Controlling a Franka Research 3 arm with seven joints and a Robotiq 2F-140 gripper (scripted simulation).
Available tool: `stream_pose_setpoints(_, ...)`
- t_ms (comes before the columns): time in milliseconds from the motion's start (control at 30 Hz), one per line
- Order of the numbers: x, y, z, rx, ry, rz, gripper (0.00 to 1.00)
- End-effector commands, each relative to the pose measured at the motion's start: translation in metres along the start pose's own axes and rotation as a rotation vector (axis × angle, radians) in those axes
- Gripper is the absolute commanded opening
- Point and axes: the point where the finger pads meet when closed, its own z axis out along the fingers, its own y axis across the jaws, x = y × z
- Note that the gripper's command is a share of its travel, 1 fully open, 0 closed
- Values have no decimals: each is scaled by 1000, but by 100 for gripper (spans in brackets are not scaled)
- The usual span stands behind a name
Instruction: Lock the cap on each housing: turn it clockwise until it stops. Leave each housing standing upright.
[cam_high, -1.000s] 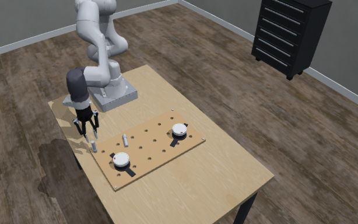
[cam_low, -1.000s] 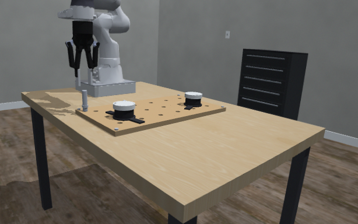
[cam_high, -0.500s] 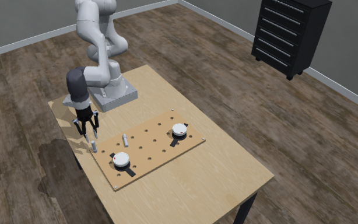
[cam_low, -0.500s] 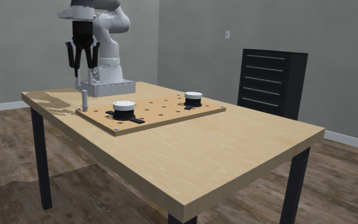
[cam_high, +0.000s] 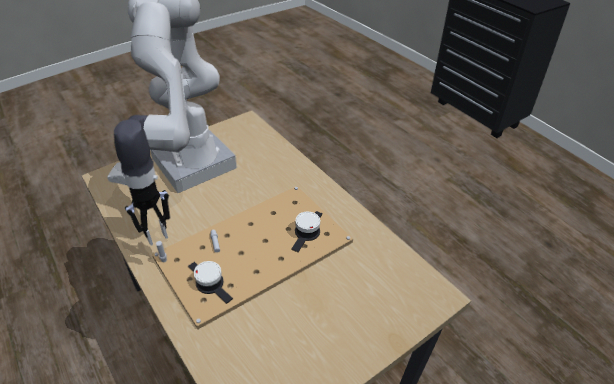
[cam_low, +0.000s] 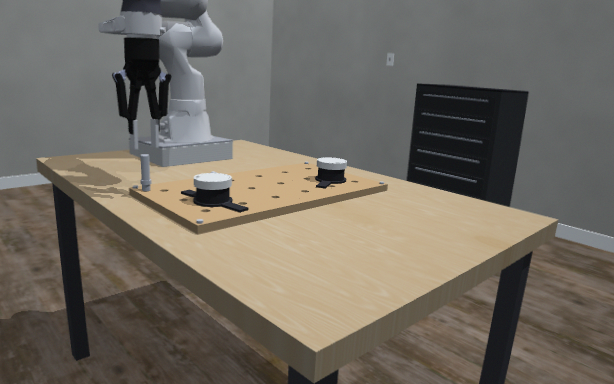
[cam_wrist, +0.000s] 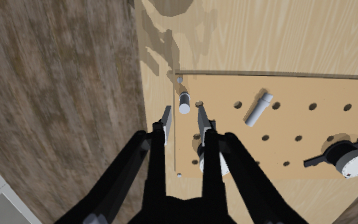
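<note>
Two black housings with white caps stand upright on a tan pegboard (cam_high: 255, 247). The near housing (cam_high: 207, 274) sits at the board's left end and shows in the side view (cam_low: 213, 187). The far housing (cam_high: 308, 222) sits at the right end and also shows there (cam_low: 331, 170). Each cap has a small red mark. My gripper (cam_high: 156, 235) hangs above the board's left corner, well away from both housings, over an upright grey pin (cam_high: 160, 250). Its fingers are narrowed with a gap and hold nothing (cam_wrist: 182, 117). The near housing is partly hidden behind a finger in the wrist view (cam_wrist: 212, 160).
A second grey pin (cam_high: 215, 240) lies flat on the board between the holes. The robot base (cam_high: 195, 160) stands at the table's back. The table's left edge is close beside the gripper. A black drawer cabinet (cam_high: 495, 55) stands by the wall.
</note>
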Motion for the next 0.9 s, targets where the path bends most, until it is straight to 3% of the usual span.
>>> stream_pose_setpoints(0,0,-1,3,-1,-2,-1,36)
stream_pose_setpoints(867,0,-1,30,-1,-2,-1,36)
